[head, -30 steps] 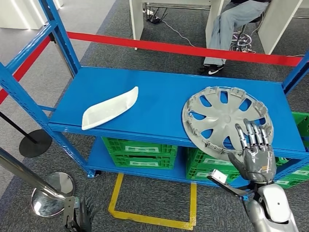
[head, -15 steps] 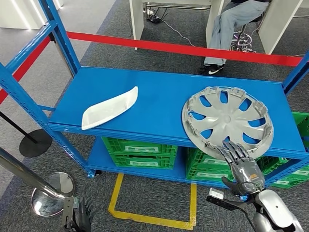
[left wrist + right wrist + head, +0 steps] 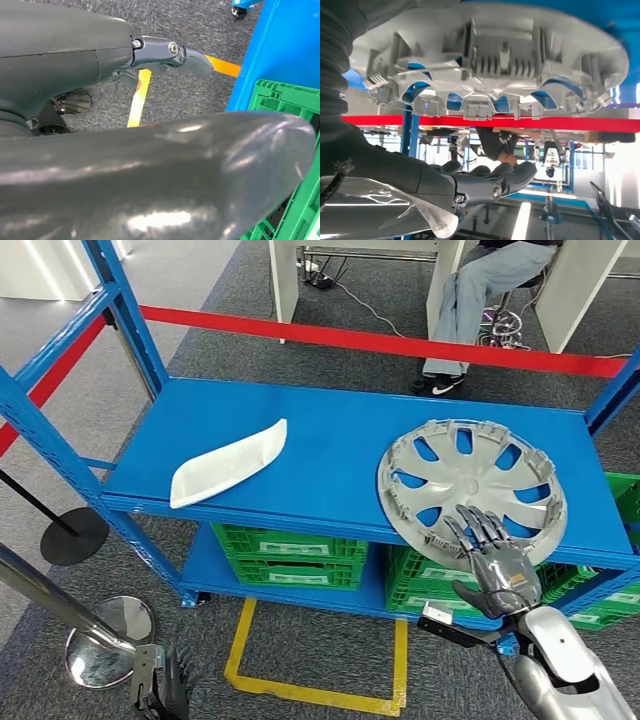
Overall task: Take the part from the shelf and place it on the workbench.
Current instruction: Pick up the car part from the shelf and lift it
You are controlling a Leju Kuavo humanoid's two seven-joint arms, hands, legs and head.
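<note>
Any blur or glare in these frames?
Head view: sharp, evenly lit, no glare on the hubcap. Left wrist view: the robot hand is close, soft and streaked with highlights. Right wrist view: hubcap rim slightly blurred, background beyond blown out bright.

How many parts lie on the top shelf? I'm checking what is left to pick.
2. A white curved panel lies toward the left end of the blue shelf; a grey wheel cover lies toward the right end, at the front edge, by the right hand.
</note>
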